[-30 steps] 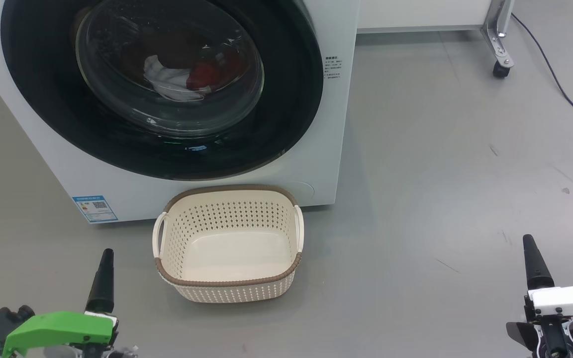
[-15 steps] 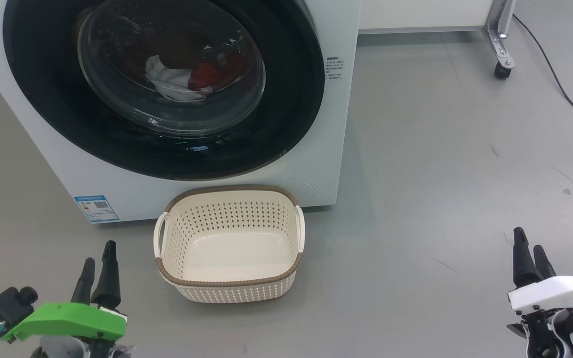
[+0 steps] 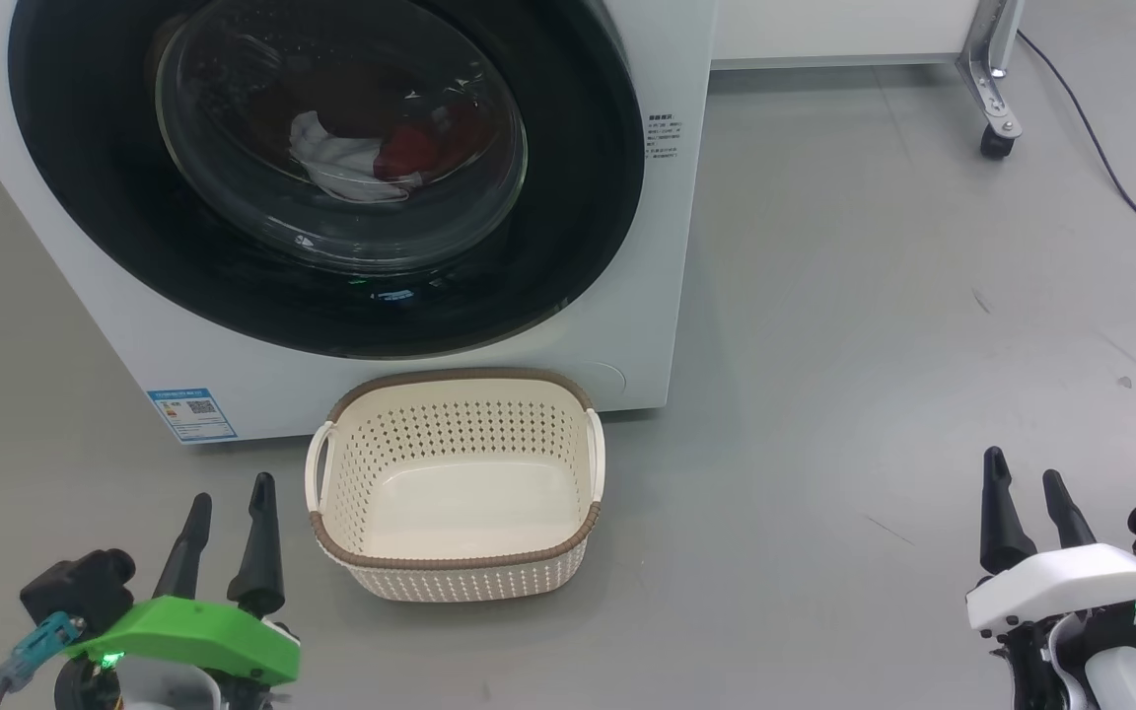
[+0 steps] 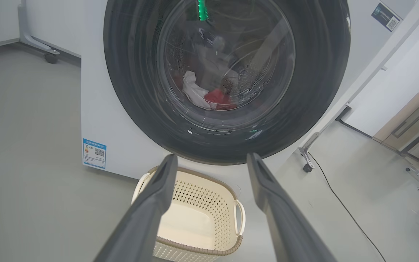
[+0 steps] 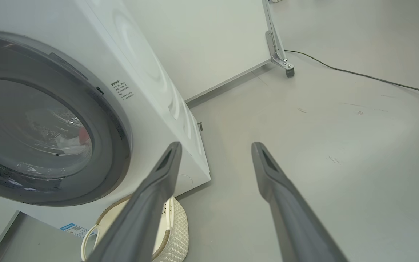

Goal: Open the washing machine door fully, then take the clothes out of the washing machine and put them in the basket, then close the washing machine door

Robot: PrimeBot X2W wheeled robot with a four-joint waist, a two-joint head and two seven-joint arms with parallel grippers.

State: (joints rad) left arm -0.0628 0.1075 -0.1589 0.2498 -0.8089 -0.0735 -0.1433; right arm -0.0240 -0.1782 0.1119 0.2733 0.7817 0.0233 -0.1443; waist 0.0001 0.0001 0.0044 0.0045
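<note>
Left pincer (image 3: 233, 490) and right pincer (image 3: 1023, 463) agape, either side of basket (image 3: 460, 561) before closed washing machine door (image 3: 578, 197); cable (image 3: 1110, 173) far right.

The grey floor (image 3: 824, 394) carries the white washing machine (image 3: 114, 325) at far left. The cream basket (image 3: 460, 376) sits just in front of it. At far right a metal leg (image 3: 992, 79) stands on a caster (image 3: 994, 143), and a dark cable (image 3: 1115, 182) trails beside it. Faint scuffs mark the right side.
</note>
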